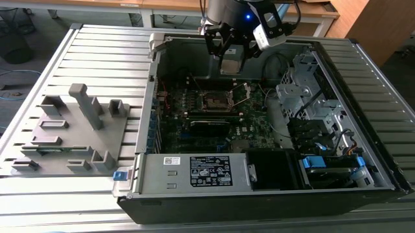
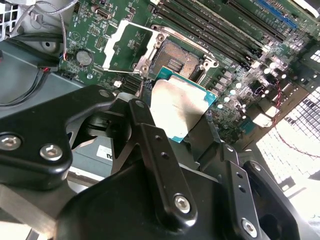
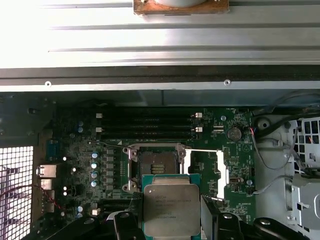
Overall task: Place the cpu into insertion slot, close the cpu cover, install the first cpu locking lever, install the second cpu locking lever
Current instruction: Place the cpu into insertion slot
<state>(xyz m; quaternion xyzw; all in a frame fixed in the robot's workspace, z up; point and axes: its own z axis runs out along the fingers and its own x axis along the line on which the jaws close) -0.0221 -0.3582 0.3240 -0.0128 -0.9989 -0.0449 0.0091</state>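
Item: the cpu [image 3: 171,210], a flat square chip with a dull metallic top on a green rim. Being square, it has no long axis. Its metallic face is turned up toward the cameras, and in the first wrist view its edges run roughly parallel to those of the socket. Holder: the claw [image 2: 180,127], closed on the chip, with one black finger [image 2: 150,135] on each of two opposite edges. Position: held in the air above the motherboard [image 3: 80,150] and not seated. In the first wrist view the chip overlaps the near edge of the insertion slot [image 3: 156,167]. In the second wrist view it hangs just beside the socket. Socket: open, with its dark contact field bare inside a silvery rim. Lid: the cpu cover [image 3: 210,172], a thin silvery frame with a square window, is swung out and lies beside the socket on the side toward the round coin cell [image 3: 233,133]. Neighbours: long black memory slots [image 3: 145,125] run along the far side of the socket. Setting, exterior view: the arm hangs over the rear of an open computer case [image 1: 259,194] lying on a slatted metal table [image 1: 97,48]. A grey fixture tray [image 1: 71,131] sits on the table toward the exterior view's left, well apart from the claw.
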